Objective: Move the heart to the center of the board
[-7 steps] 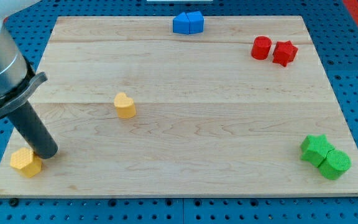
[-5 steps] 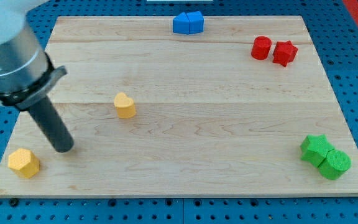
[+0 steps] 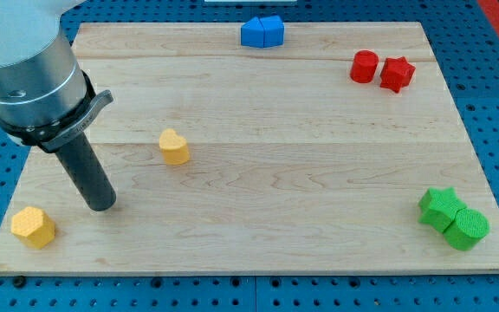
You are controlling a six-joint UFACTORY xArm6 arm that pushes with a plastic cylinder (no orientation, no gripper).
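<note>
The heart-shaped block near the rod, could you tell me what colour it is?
Yellow: the heart shows plainly in the camera view.

Arm (image 3: 24, 61) cut off at view's top-left.

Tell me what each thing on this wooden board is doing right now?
Yellow heart: alone, left of centre, untouched.
My tip: on the board, between the heart and the yellow hexagon, touching neither.
Yellow hexagon: bottom-left corner.
Blue blocks: together at the top edge.
Red cylinder and red star: side by side.
Green star and green cylinder: touching, bottom right.
</note>
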